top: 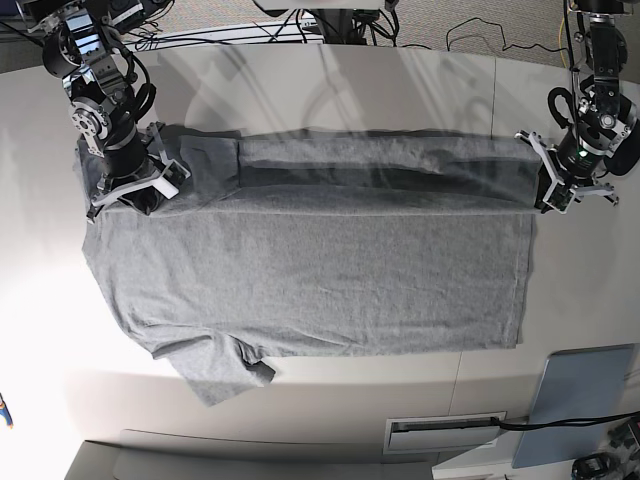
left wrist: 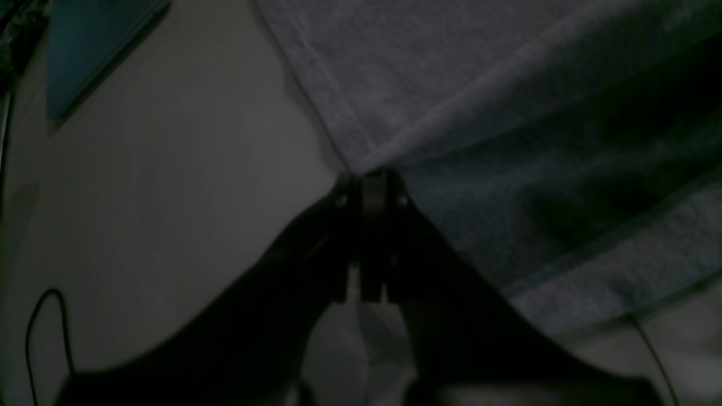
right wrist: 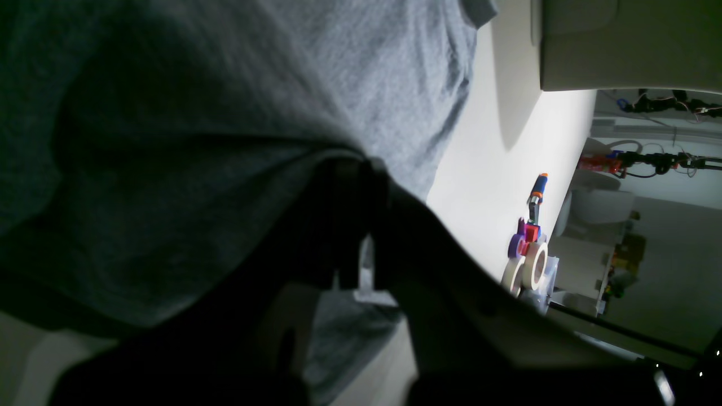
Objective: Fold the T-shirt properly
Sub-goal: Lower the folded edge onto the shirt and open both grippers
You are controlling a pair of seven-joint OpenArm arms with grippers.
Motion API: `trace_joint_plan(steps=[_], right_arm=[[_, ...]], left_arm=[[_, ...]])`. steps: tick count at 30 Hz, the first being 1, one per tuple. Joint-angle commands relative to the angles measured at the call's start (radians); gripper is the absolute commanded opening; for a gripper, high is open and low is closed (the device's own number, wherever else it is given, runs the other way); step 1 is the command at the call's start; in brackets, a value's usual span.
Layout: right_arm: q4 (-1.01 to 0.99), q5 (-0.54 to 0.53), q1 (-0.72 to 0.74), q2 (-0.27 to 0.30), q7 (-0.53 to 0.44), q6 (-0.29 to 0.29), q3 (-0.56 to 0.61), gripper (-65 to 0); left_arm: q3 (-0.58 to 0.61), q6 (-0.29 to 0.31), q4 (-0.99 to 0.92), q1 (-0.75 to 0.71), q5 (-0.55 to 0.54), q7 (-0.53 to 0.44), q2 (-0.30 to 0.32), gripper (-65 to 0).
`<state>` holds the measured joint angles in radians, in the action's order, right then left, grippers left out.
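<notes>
**Both grippers pinch the shirt's folded edge**

On the left of the base view, the right gripper [top: 140, 192] has its jaws closed on the T-shirt [top: 320, 270] near the sleeve end. The grey shirt lies spread across the white table [top: 300, 80], its far strip folded over toward the middle, one sleeve sticking out at the near left. On the right, the left gripper [top: 562, 190] clamps the hem corner; its dim wrist view seems to show cloth between the closed jaws.

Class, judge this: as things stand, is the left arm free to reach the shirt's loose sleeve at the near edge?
Probably not: the left gripper is shut on the T-shirt hem corner; the sleeve lies diagonally opposite.
</notes>
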<state>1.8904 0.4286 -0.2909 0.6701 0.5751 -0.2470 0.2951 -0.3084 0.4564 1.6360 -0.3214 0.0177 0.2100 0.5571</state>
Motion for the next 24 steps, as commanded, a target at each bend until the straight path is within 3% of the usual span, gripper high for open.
trace_joint_plan(steps=[1, 24], right_arm=[[0.012, 0.013, 0.011, 0.017, -0.005, 0.019, -0.008, -65.0], [0.012, 0.013, 0.031, 0.017, -0.003, 0.018, -0.008, -65.0]], left_arm=[[-0.008, -0.011, 0.014, 0.006, -0.003, -0.019, 0.019, -65.0], [-0.008, -0.011, 0.014, 0.006, -0.003, -0.016, 0.019, -65.0]])
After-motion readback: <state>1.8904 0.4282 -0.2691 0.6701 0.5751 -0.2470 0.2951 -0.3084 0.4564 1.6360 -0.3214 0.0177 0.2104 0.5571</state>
